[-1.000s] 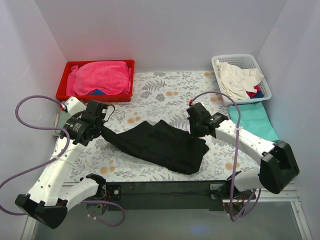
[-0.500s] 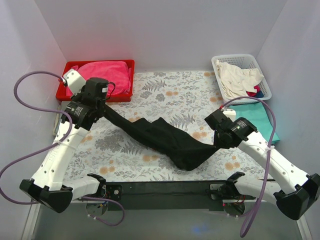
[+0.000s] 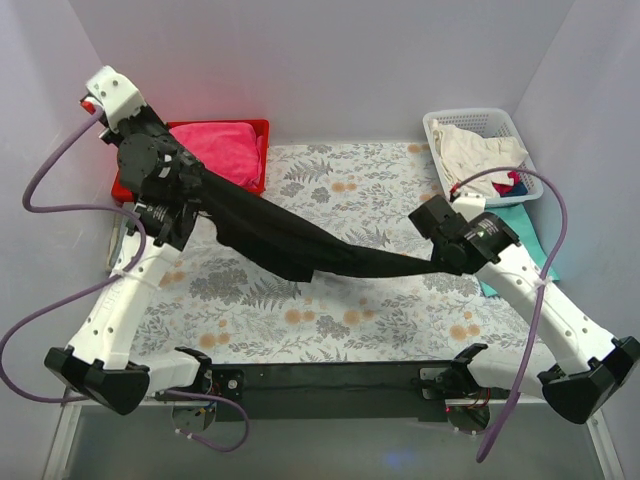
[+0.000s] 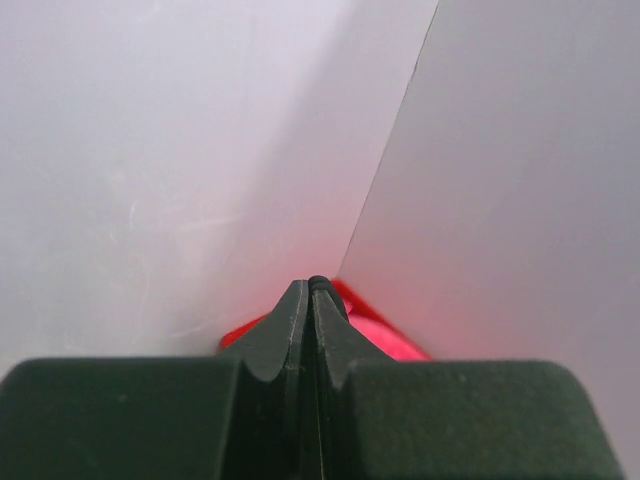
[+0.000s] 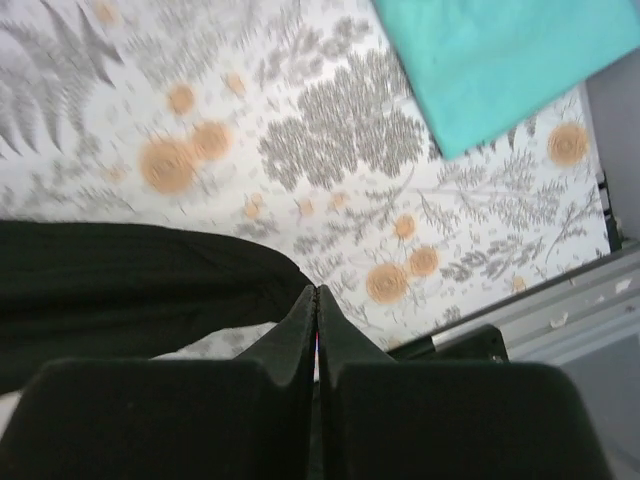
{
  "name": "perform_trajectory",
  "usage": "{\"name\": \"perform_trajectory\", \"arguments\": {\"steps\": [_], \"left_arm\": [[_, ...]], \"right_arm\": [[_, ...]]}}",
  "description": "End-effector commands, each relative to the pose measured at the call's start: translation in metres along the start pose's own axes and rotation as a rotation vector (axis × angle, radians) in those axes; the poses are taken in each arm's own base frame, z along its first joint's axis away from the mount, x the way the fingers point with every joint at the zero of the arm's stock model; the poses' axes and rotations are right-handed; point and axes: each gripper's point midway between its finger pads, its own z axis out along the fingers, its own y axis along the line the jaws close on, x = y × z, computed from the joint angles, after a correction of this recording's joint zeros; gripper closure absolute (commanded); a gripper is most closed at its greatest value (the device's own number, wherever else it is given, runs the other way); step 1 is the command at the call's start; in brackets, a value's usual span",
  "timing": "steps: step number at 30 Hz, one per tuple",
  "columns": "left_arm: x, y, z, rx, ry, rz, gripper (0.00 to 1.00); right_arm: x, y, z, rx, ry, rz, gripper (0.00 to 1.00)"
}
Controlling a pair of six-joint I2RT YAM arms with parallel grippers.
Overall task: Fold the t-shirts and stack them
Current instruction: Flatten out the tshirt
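Observation:
The black t-shirt (image 3: 300, 245) hangs stretched in the air between my two grippers, sagging in the middle above the floral cloth. My left gripper (image 3: 185, 172) is raised high at the back left, in front of the red tray, shut on one end of the shirt; a thin roll of black fabric shows between its fingertips (image 4: 318, 285). My right gripper (image 3: 432, 262) is shut on the other end, at the right; the black t-shirt (image 5: 120, 280) trails left from its tips (image 5: 316, 290). The teal t-shirt (image 3: 515, 240) lies flat at the right, and it shows in the right wrist view (image 5: 500, 60).
A red tray (image 3: 255, 160) with a pink cloth (image 3: 222, 145) stands at the back left. A white basket (image 3: 525, 165) with cream clothes stands at the back right. White walls close in on three sides. The floral cloth (image 3: 340, 320) covers the table.
Both arms have lifted and pulled apart. The left gripper rose to the back left, the right one moved right, and the black shirt went from lying crumpled to hanging taut.

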Motion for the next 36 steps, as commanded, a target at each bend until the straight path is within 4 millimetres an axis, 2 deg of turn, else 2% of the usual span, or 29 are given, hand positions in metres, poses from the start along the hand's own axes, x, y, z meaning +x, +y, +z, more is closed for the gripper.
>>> {"name": "perform_trajectory", "arguments": {"steps": [1,3,5,6,7,8,9,10,12,13,15,16,17,22,26,27,29,30,31,32,33,34,35,36], "left_arm": [[-0.048,-0.001,0.01,-0.048,-0.09,-0.102,1.0],[-0.06,-0.008,0.014,-0.044,-0.099,-0.156,1.0],[-0.064,-0.018,0.016,-0.026,-0.105,-0.184,1.0],[-0.058,-0.032,0.019,-0.006,-0.094,-0.179,1.0],[-0.069,-0.034,0.02,0.002,-0.106,-0.212,1.0],[-0.071,-0.038,0.022,0.008,-0.107,-0.217,1.0],[-0.067,-0.048,0.024,0.016,-0.105,-0.21,1.0],[-0.074,-0.05,0.025,0.019,-0.115,-0.234,1.0],[-0.08,-0.054,0.027,0.026,-0.13,-0.255,1.0],[-0.084,-0.059,0.029,0.031,-0.138,-0.268,1.0],[-0.089,-0.066,0.031,0.041,-0.152,-0.289,1.0],[-0.087,-0.072,0.032,0.046,-0.152,-0.29,1.0],[-0.096,-0.071,0.033,0.049,-0.166,-0.319,1.0],[-0.113,-0.069,0.032,0.065,-0.186,-0.361,1.0],[-0.129,-0.055,0.027,0.077,-0.194,-0.38,1.0],[-0.141,-0.043,0.023,0.079,-0.2,-0.418,1.0],[-0.144,-0.034,0.019,0.095,-0.189,-0.422,1.0],[-0.156,-0.018,0.013,0.102,-0.192,-0.493,1.0],[-0.149,-0.018,0.009,0.127,-0.173,-0.49,1.0],[-0.136,-0.016,0.006,0.141,-0.126,-0.444,1.0],[-0.139,0.001,-0.001,0.147,-0.103,-0.475,1.0],[-0.112,-0.005,-0.006,0.159,-0.031,-0.51,1.0],[-0.074,-0.005,-0.014,0.176,0.075,-0.421,1.0],[-0.051,0.001,-0.022,0.181,0.132,-0.41,1.0]], "right_arm": [[-0.066,0.001,-0.02,0.051,-0.204,0.093,0.99],[-0.09,0.008,-0.03,0.039,-0.254,0.106,0.99],[-0.108,0.01,-0.036,0.043,-0.314,0.117,0.99],[-0.12,0.012,-0.043,0.039,-0.343,0.112,0.99],[-0.13,0.01,-0.046,0.051,-0.374,0.118,0.99],[-0.137,0.011,-0.048,0.055,-0.391,0.12,0.99],[-0.143,0.011,-0.051,0.059,-0.405,0.114,0.99],[-0.156,0.007,-0.058,0.059,-0.438,0.128,0.99],[-0.169,0.005,-0.061,0.064,-0.463,0.133,0.99],[-0.184,0.001,-0.066,0.06,-0.494,0.148,0.99],[-0.199,-0.002,-0.071,0.054,-0.53,0.165,0.99],[-0.215,-0.006,-0.076,0.054,-0.574,0.176,0.99],[-0.223,-0.008,-0.08,0.05,-0.597,0.186,0.99],[-0.258,-0.023,-0.111,0.046,-0.72,0.226,0.99],[-0.268,-0.032,-0.137,0.003,-0.801,0.235,0.99],[-0.267,-0.036,-0.142,-0.012,-0.819,0.229,0.99],[-0.265,-0.036,-0.156,-0.091,-0.853,0.245,0.99],[-0.259,-0.031,-0.151,-0.114,-0.843,0.226,0.99],[-0.257,-0.023,-0.151,-0.172,-0.848,0.218,0.99],[-0.25,-0.027,-0.157,-0.205,-0.858,0.235,0.99],[-0.243,-0.024,-0.154,-0.233,-0.847,0.239,0.99],[-0.223,-0.009,-0.128,-0.265,-0.772,0.223,0.99],[-0.208,-0.011,-0.125,-0.299,-0.751,0.242,0.99],[-0.19,-0.004,-0.109,-0.319,-0.699,0.238,0.99]]}}
